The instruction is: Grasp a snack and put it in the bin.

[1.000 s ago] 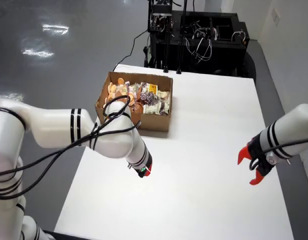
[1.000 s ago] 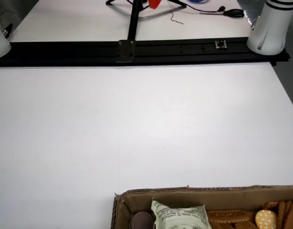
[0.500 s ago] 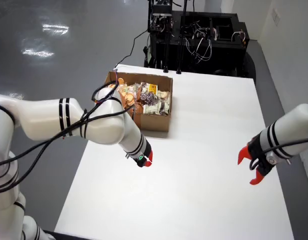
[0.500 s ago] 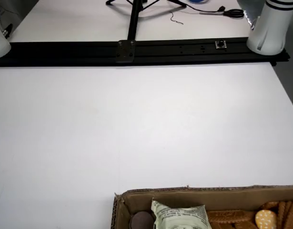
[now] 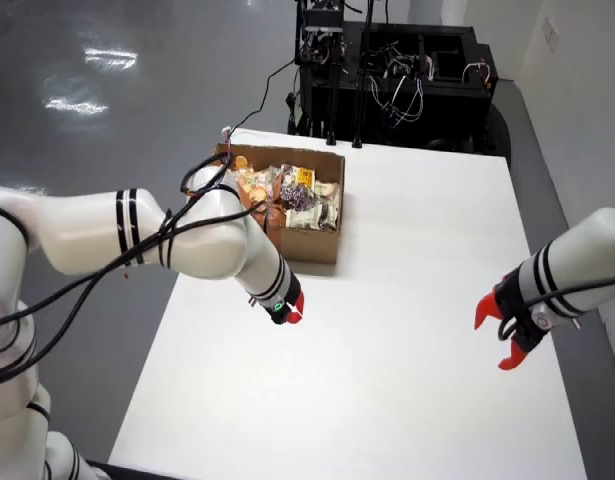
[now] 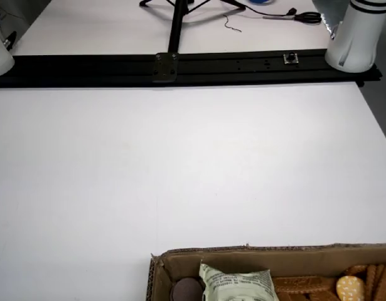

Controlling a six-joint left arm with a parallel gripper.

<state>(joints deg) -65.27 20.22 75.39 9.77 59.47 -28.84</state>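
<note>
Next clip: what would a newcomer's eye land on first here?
The cardboard box crammed with snack packets, at the table's far left edge in the main view. Then the white arm stretched in front of it, its red-tipped gripper hanging over bare tabletop. At right, a second arm's open red fingers stand out.

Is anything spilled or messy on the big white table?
Nothing looks spilled. The snacks all sit inside the cardboard box, which stands upright on the white table. The gripper hangs over bare tabletop beside the box, and I cannot see anything in it.
</note>
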